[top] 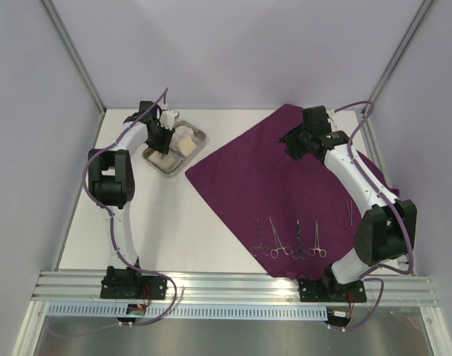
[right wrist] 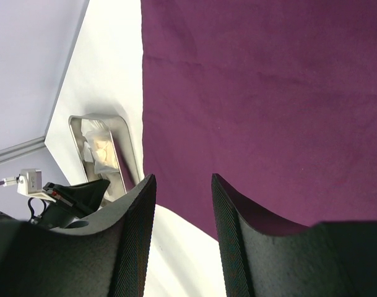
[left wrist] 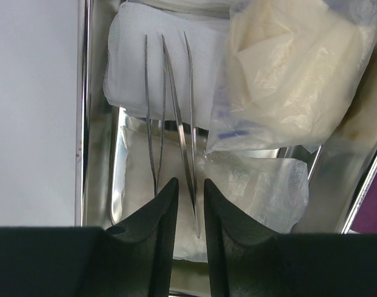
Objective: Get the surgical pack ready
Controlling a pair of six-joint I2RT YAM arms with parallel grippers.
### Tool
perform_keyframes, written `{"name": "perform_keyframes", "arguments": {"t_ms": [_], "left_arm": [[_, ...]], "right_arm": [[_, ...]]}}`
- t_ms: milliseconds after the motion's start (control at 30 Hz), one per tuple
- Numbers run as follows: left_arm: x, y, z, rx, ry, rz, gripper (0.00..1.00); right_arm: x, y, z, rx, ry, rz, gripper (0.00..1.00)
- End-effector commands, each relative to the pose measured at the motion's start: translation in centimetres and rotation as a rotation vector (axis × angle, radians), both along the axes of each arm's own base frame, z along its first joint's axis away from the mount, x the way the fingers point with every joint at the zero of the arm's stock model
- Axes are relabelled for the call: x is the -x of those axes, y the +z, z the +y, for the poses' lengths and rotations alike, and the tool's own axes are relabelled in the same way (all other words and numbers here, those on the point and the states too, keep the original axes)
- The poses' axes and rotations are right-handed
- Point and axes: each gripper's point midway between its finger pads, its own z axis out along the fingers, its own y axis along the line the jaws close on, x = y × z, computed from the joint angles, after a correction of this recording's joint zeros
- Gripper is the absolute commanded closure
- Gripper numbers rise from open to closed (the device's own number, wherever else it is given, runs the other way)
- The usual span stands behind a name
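Clamps parallel, rings near-side (tips far-side)

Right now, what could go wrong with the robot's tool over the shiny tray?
1. The two tweezers lie close together on soft gauze, so the left tool, jaws slightly apart over them, might snag the gauze or grab both.
2. The plastic bag sits right beside them and could get pinched.
3. The clamps lie on the cloth near the right arm's base; a sweeping arm might scatter them.

Dark purple cloth, shiny silver tray, white gauze
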Motion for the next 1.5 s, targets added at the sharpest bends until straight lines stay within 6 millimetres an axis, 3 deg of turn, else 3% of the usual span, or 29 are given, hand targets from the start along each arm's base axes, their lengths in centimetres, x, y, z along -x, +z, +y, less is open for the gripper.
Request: {"name": "perform_keyframes", "arguments": {"t_ms": [0, 200, 267, 300, 367, 433, 467, 500, 533, 667, 733, 900, 1067, 1200, 1467], "left_arm": [[-1.0, 2.9, 0.1, -0.023, -0.016, -0.063, 0.68], [-1.7, 5.9, 0.1, -0.028, -0.019, -0.123, 0.68], [-1.6, 6.9, 0.2, -0.046, -0.017, -0.132, 0.68], [-1.8, 8.0, 0.3, -0.055, -0.013, -0.153, 0.68], [-1.5, 9.7, 0.7, -0.082, 0.002, -0.168, 0.68], [-1.1, 10.7, 1.3, -0.106, 0.024, -0.173, 0.68], [-0.9, 11.9, 1.6, -0.114, 0.032, -0.196, 0.68], [-0.7, 12.5, 1.8, -0.122, 0.04, -0.204, 0.67], [-0.6, 13.1, 2.3, -0.143, 0.06, -0.212, 0.67], [1.3, 15.6, 3.3, -0.185, 0.091, -0.215, 0.62], [2.5, 15.8, 3.5, -0.191, 0.092, -0.188, 0.54], [5.2, 16.1, 3.3, -0.174, 0.08, -0.148, 0.44], [7.6, 16.0, 2.2, -0.123, 0.03, -0.092, 0.37], [8.3, 15.9, 2.1, -0.118, 0.023, -0.081, 0.37], [8.1, 15.6, 2.1, -0.119, 0.02, -0.074, 0.37]], "right_arm": [[-0.4, 0.1, -0.1, -0.001, 0.008, -0.016, 0.56], [-0.7, 0.9, -1.0, 0.048, 0.076, -0.04, 0.56], [-1.2, 1.8, -3.3, 0.161, 0.142, -0.054, 0.56], [0.2, 0.9, -4.5, 0.208, 0.174, 0.024, 0.56], [2.2, 0.1, -8.6, 0.388, 0.226, 0.133, 0.56], [3.7, -0.8, -12.0, 0.485, 0.248, 0.217, 0.55], [5.6, -2.1, -13.9, 0.551, 0.277, 0.308, 0.52], [6.4, -2.9, -15.1, 0.566, 0.278, 0.354, 0.5], [7.3, -3.5, -17.7, 0.566, 0.233, 0.403, 0.48], [10.5, -7.2, -21.8, 0.495, 0.184, 0.527, 0.46], [12.1, -9.4, -23.4, 0.456, 0.167, 0.6, 0.47], [13.2, -12.3, -25.5, 0.465, 0.219, 0.713, 0.48], [12.2, -14.3, -26.0, 0.413, 0.28, 0.734, 0.48], [12.3, -15.6, -26.3, 0.411, 0.311, 0.772, 0.49], [13.2, -17.6, -24.9, 0.35, 0.339, 0.777, 0.55]]}}
